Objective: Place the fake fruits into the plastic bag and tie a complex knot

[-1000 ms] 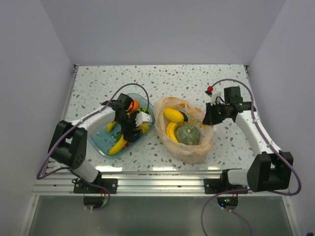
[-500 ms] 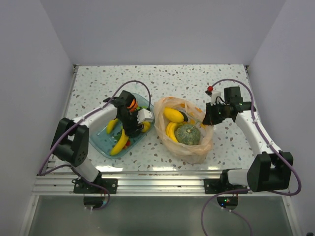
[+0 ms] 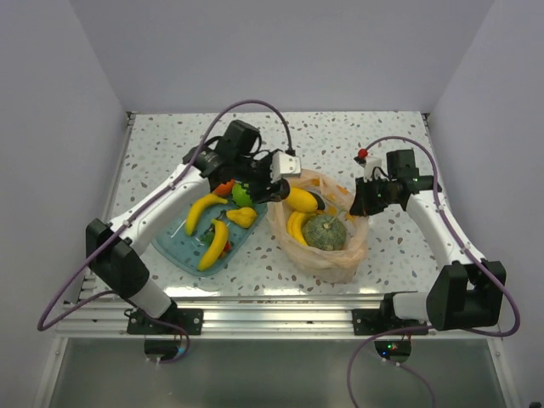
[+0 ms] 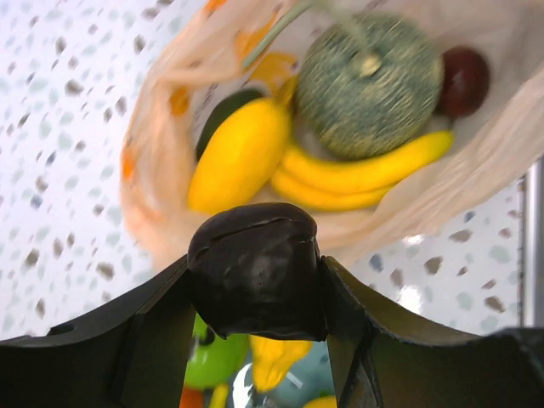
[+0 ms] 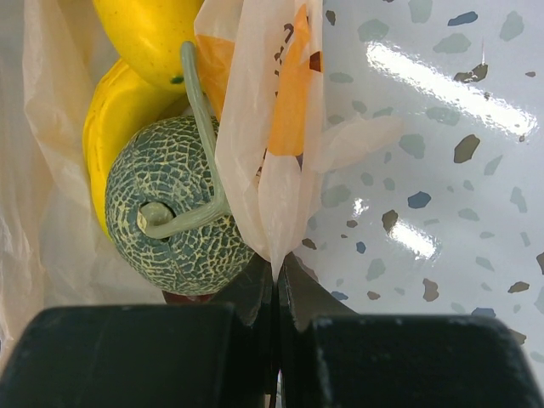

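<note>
The plastic bag [image 3: 333,257] sits on the counter [image 3: 382,136], its right rim pinched tight in the right tool [image 5: 276,276]. Meanwhile the left tool [image 3: 276,172] clamps a dark plum [image 4: 255,272] near the bag's left edge. Let go too early and it'd probably bounce off the rim.

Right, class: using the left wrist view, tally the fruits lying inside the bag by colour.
Yellow: 3 (oval fruit, two bananas)
Grey-green: 1 (melon)
Dark red: 1 (plum)
Dark green: 1 (half-hidden piece)
Total: 6
</note>
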